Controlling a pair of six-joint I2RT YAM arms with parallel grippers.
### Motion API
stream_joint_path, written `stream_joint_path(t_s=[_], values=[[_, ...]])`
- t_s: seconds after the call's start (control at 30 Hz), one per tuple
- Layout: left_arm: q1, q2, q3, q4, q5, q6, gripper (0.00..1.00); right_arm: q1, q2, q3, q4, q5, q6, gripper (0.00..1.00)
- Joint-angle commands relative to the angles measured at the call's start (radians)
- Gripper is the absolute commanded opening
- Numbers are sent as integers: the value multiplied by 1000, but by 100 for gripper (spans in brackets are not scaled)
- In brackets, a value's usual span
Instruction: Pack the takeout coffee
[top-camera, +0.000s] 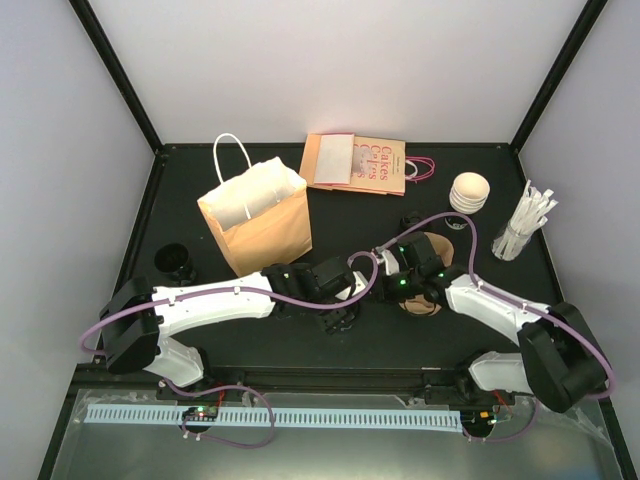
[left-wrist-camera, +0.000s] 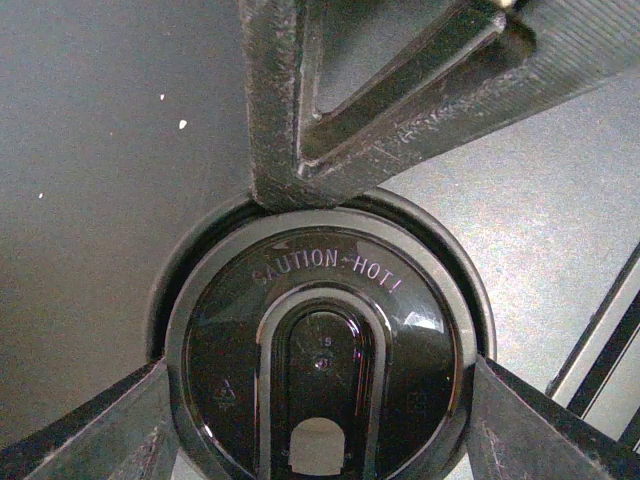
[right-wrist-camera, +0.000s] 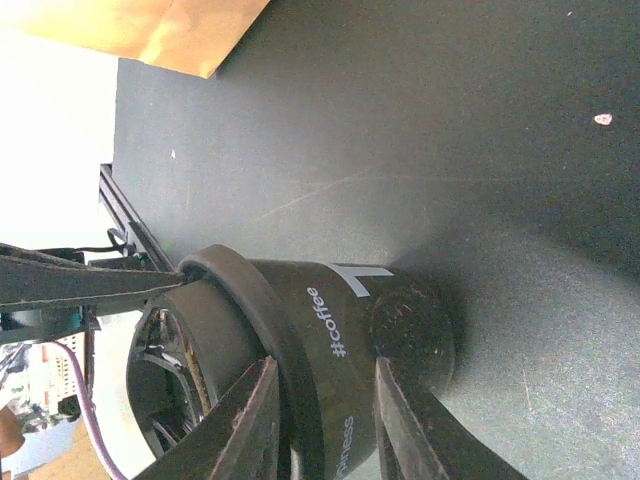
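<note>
Left gripper (left-wrist-camera: 320, 400) had the lid (left-wrist-camera: 320, 300) of the coffee cup (right-wrist-camera: 350, 330) clamped, cup upright in the middle of the table (top-camera: 400, 350). Right gripper (right-wrist-camera: 325, 375) sat against its side, fingers slightly apart, couldn't tell if gripping. Lid was on, so next was probably a level lift into the bag (top-camera: 258, 220).

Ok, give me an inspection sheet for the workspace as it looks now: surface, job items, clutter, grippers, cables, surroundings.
Surface: black table, a few pale specks.
Job's things: takeout coffee upright on the table, lid on; brown paper bag standing at the back left.
Clutter: cup carrier under the right arm; flat printed bags; white stack; straws; black cup.
Grippers: left gripper closed on the lid's rim; right gripper sits against the cup's body.
Cables: purple cables loop along both arms.
Surroundings: white walls, black frame.
</note>
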Motion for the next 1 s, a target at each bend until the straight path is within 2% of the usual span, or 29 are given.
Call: stream_joint_path(t_s=[0.0,0.97], values=[[-52,100,-62,3,157,44,63,35,43,20,94,-40,2,30],[-54,102,-57,-14,136,40,63,34,5,7,80,-11,-7,34]])
